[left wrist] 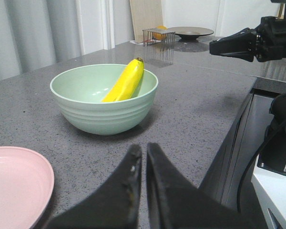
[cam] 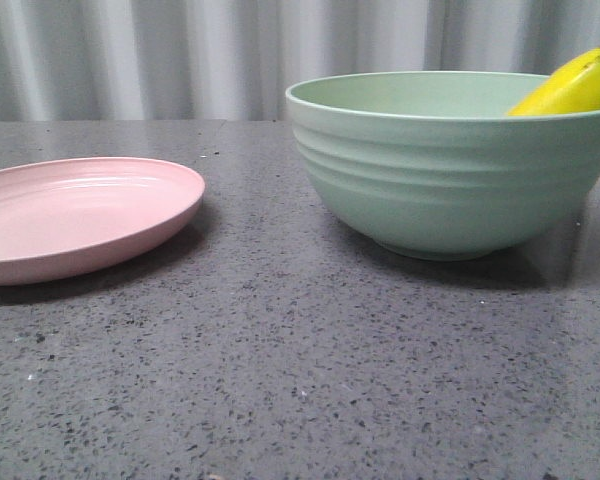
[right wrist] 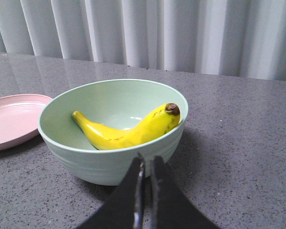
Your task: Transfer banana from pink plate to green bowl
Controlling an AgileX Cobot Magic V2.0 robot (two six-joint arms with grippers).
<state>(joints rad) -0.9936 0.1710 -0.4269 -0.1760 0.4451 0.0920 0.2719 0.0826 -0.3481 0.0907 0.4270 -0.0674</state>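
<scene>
The yellow banana (right wrist: 133, 131) lies inside the mint-green bowl (right wrist: 76, 157), one end leaning on the rim; it also shows in the front view (cam: 578, 84) and the left wrist view (left wrist: 126, 82). The bowl (cam: 450, 170) stands at the right of the table, and in the left wrist view (left wrist: 105, 112). The pink plate (cam: 70, 215) is bare at the left, seen too in the wrist views (left wrist: 14, 188) (right wrist: 12, 119). My left gripper (left wrist: 144, 150) is shut and empty, short of the bowl. My right gripper (right wrist: 148, 162) is shut and empty, near the bowl's outer wall. Neither gripper shows in the front view.
The grey speckled table (cam: 280, 370) ends in an edge (left wrist: 233, 129) beside the left gripper. The right arm (left wrist: 248, 43) hovers past the bowl in the left wrist view. A wire rack (left wrist: 158, 36) and a dark dish (left wrist: 189, 32) stand far off. Curtains hang behind.
</scene>
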